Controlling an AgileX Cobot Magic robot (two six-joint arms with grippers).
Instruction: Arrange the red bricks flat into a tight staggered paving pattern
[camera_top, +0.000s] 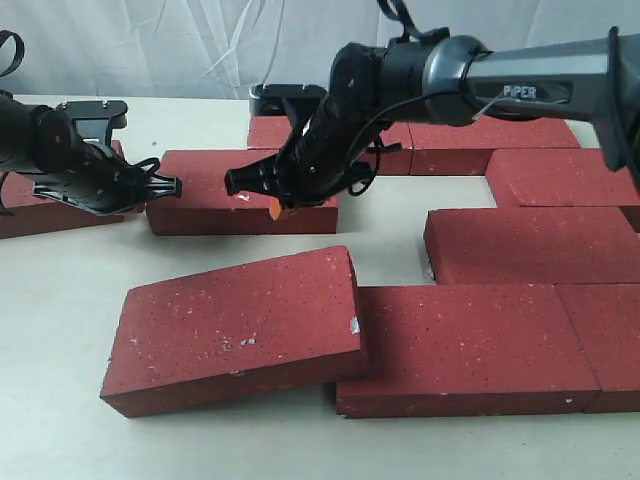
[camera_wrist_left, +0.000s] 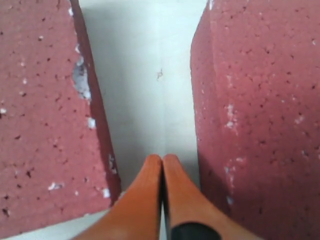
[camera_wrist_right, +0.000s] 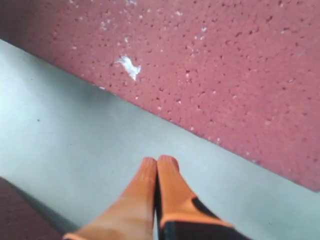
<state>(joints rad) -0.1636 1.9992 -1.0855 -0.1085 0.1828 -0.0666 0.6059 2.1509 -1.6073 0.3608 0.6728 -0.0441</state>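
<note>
Nine dark red, speckled rectangular paver bricks (camera_top: 470, 345) lay on the pale table (camera_top: 55, 340), most of them flat, with one front brick (camera_top: 235, 325) tilted against its neighbour. The two orange left fingers (camera_wrist_left: 147, 190) were pressed together, gripping nothing, between two bricks. The two orange right fingers (camera_wrist_right: 172, 185) were likewise pressed together and empty, beside one brick.

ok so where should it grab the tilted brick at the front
The tilted brick: probably by its free left end, from the left; that end lies on open table, while the right end is propped on the neighbouring brick, leaving no room to grip.
</note>
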